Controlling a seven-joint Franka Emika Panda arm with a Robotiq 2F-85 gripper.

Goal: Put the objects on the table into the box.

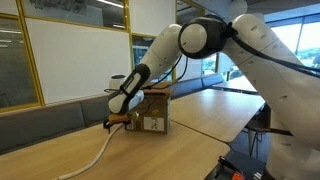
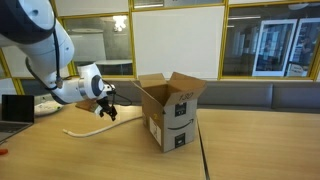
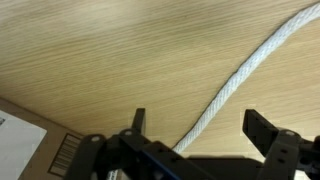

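In an exterior view, standing close beside the arm (image 1: 265,50) and looking past it along the wooden table (image 1: 200,118) toward the cardboard box (image 1: 153,112). In an exterior view, facing the box (image 2: 172,112) from closer up, across the table (image 2: 260,150), toward glass walls (image 2: 270,45). Sharing box, gripper (image 1: 118,120) and white rope (image 1: 92,155) in both exterior views. In the wrist view, peering down from very near onto the table (image 3: 100,50), rope (image 3: 250,65) and a corner of the box (image 3: 35,150).
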